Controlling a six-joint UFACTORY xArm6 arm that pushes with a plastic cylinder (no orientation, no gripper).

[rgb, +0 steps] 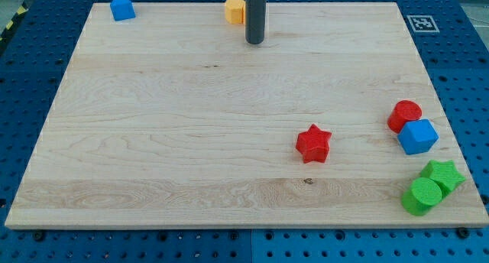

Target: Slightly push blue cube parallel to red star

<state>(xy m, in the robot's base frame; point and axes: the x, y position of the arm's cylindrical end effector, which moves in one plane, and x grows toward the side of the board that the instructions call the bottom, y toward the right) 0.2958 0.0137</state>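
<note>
board (pixel 191 141): wooden top, fills most of the view, sits on a blue pegboard w/ a marker tag at the view's top right. Mid area bare, blocks sit near the edges.
rod: dark, upright, comes down from the view's top centre. No gripper on this rig, so nothing to open or close; it only pushes.
my tip (pixel 254 42): on the board near the top edge, just beside the orange block, well apart from the task blocks. Prob. needs a long run to the view's lower right.
blue cube (pixel 418 137): task block, near the view's right edge, touching or v. close to the red cylinder above-left of it. Sits a bit higher in view than the star, to its right.
red star (pixel 313 144): ref block, alone, right of centre, lower half. Clear gap btw it and the cube.
red cylinder (pixel 404 115): tight vs the cube; a push from above-left could drag it along.
green pair: green star (pixel 444 175) and green cylinder (pixel 422 196), touching, bottom right, just below the cube; overshoot risks hitting them, hence "slightly".
blue house-shaped block (pixel 121 8): top left corner, out of play.
orange block (pixel 235 11): top edge, partly hidden by the rod, hexagonal shape.
</note>
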